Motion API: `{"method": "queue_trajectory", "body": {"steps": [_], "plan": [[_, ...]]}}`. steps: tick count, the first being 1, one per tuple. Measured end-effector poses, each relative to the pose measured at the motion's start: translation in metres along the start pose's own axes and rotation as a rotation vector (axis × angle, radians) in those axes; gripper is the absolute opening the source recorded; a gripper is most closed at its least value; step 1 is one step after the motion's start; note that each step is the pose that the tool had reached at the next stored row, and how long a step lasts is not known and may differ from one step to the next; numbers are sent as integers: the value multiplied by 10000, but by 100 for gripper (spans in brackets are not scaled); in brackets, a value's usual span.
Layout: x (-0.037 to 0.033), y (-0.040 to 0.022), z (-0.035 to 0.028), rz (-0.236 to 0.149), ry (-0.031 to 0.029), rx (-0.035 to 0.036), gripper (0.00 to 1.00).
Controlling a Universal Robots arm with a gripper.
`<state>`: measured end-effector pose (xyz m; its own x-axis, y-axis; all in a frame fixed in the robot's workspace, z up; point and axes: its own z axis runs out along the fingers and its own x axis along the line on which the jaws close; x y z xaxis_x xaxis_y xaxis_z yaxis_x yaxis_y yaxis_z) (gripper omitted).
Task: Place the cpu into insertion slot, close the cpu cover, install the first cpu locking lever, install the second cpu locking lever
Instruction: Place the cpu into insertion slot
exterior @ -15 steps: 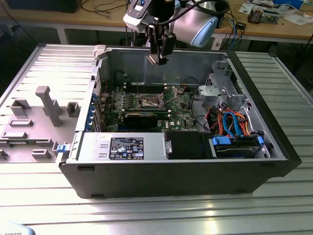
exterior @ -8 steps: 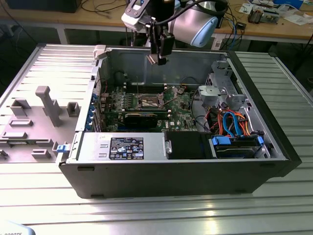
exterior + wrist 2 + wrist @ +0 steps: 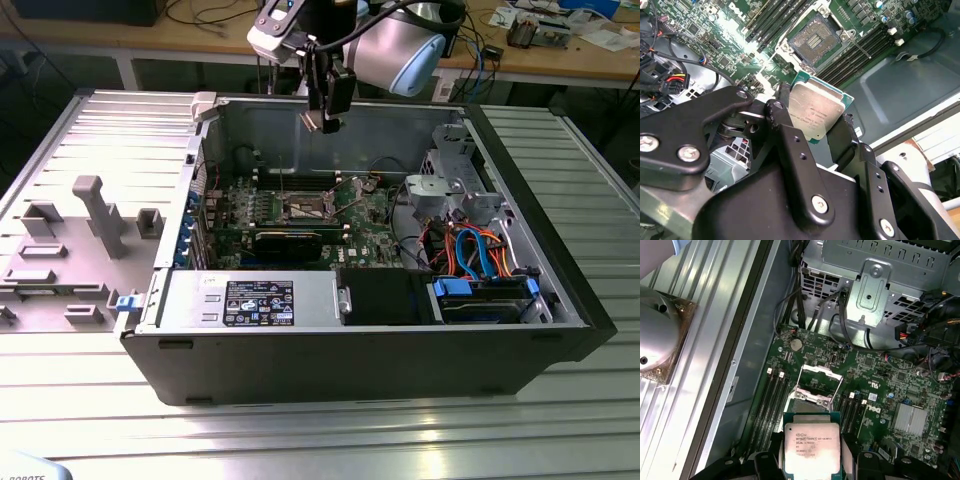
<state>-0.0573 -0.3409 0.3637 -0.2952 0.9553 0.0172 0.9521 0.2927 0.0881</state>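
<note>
The gripper [image 3: 815, 116] is clamped on the cpu [image 3: 816, 111], with a black finger [image 3: 781, 102] pressed against each of two opposite edges. The chip hangs in the air, its dull silver top turned toward the wrist cameras and a thin green border showing round it. In the first wrist view the cpu [image 3: 811, 445] sits between the same fingers, above the green board [image 3: 875, 390] and not touching it.

In the exterior view the gripper [image 3: 325, 118] hangs over the upper edge of the back wall of the open computer case [image 3: 350, 360], well above the board [image 3: 370, 225] on the case floor.

The insertion slot [image 3: 815, 41] lies near the middle of the board. Its dark centre is uncovered inside a silver rim, and banks of long black memory slots [image 3: 860, 54] run along two of its sides. In the exterior view the insertion slot [image 3: 305, 208] shows as a small pale square just behind a long black card [image 3: 290, 240]. The cpu cover [image 3: 812, 397] is lifted off the slot and tilts up from one edge of it, with the board showing through its square window.

A silver drive cage [image 3: 875, 285] fills one corner of the case, with dark cables running from it to the board's edge. A finned silver heat sink [image 3: 910, 420] stands on the board toward another edge.

The case lies on a ribbed metal table [image 3: 300, 440]. On the exterior view's left, a grey plate with raised blocks [image 3: 80, 230] rests against the case's side
</note>
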Motion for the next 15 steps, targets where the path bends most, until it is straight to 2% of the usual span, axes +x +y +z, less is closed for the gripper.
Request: {"method": "queue_trajectory", "body": {"steps": [8, 9, 11, 15], "plan": [[2, -5, 0, 43, -7, 1, 54], [3, -8, 2, 130, -14, -2, 54], [2, -9, 11, 645, -58, -12, 54], [2, -10, 19, 1148, -102, -19, 54]]}}
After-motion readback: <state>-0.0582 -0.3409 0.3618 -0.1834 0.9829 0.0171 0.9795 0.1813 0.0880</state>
